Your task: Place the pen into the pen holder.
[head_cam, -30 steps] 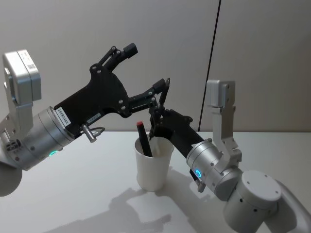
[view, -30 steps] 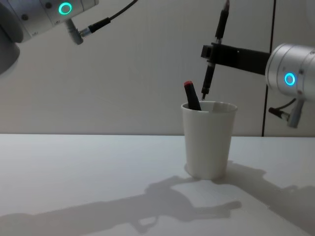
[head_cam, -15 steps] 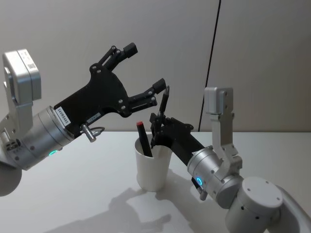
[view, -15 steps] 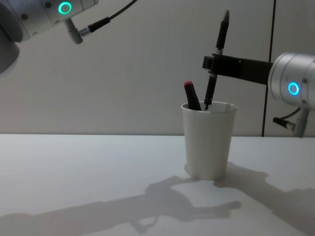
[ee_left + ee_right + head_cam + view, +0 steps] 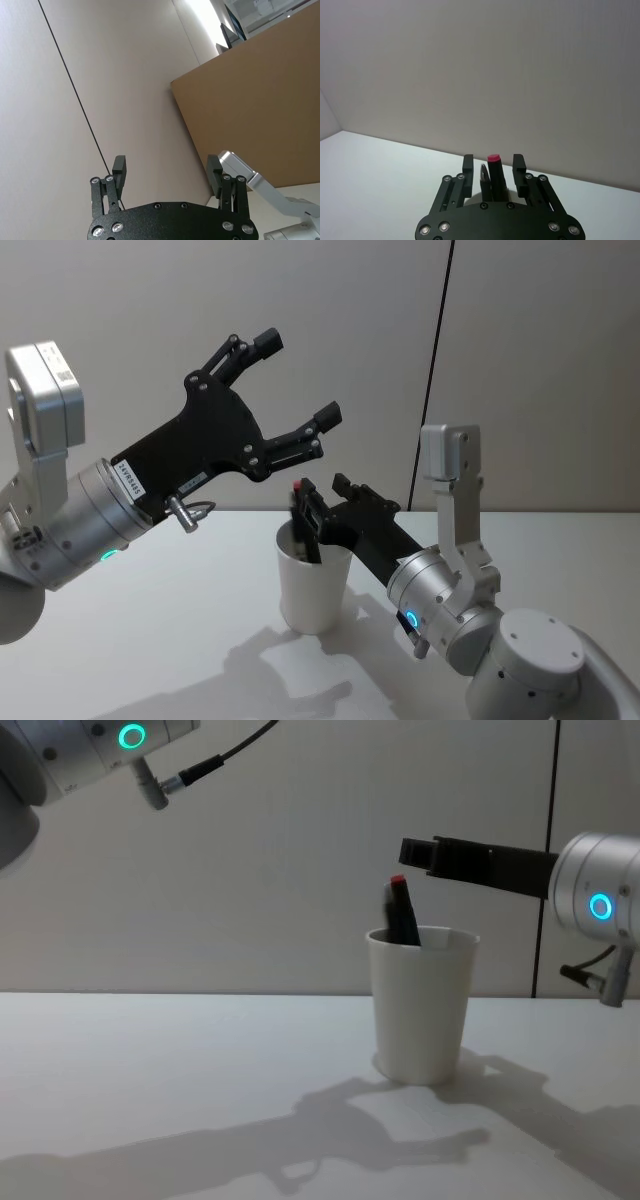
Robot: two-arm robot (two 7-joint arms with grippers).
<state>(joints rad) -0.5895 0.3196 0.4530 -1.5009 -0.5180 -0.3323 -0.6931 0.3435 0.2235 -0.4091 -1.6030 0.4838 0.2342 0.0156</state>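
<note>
Pen [image 5: 390, 910] now sits in the cup [image 5: 418, 1005] beside the red-capped marker [image 5: 403, 908], both leaning toward 11 o'clock over the rim; half a second ago it stood upright, pinched above the cup. Right gripper [image 5: 322, 502] has let go, fingers spread, hovering just over the rim. Left gripper [image 5: 296, 380] unchanged, spread wide, raised at the cup's 11 o'clock on the table [image 5: 180, 1080].

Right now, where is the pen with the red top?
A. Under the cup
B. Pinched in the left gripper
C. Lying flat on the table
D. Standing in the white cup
D: the pen with the red top leans inside the white cup, its top poking above the rim.
</note>
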